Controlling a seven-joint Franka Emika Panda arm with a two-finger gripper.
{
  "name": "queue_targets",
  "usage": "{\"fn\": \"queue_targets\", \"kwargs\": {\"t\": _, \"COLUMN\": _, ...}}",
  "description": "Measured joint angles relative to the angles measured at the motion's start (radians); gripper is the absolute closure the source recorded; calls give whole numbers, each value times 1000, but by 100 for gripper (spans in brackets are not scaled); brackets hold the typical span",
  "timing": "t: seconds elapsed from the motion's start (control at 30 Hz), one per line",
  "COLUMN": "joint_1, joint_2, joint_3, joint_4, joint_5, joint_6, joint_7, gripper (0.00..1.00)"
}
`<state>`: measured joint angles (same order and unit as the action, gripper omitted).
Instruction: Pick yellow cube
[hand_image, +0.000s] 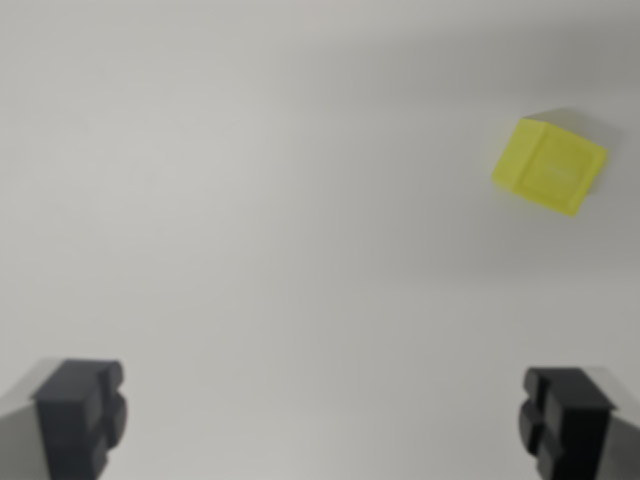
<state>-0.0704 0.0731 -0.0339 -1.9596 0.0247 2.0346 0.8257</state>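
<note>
The jaws stand released and wide apart, with nothing between them: in the wrist view the gripper (325, 420) shows only as two dark fingertips (80, 415), one at the bottom left of the picture and one at the bottom right, with bare surface in the gap. That wide spread suits what is to come, since the fingers must pass either side of the block before they close.

The yellow cube (550, 165) lies on the pale table (250, 200), toward the wrist view's right and upper part, well apart from both fingertips and not in line with the gap between them. It sits turned at an angle, one corner toward the camera, so its faces do not run square to the fingers. No table edge or corner shows, so its place on the table cannot be told further. The picture is soft, and the marking on its top face is too blurred to read.

By my judgement the arm is in the approach: the gripper has yet to be centred over the cube, perhaps turned to match its faces, then lowered.
</note>
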Motion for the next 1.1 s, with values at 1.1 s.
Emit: {"fn": "queue_targets", "kwargs": {"t": 1.1, "joint_1": -44, "joint_2": 44, "joint_3": 0, "joint_4": -59, "joint_5": 0, "joint_6": 103, "joint_7": 20, "gripper": 0}}
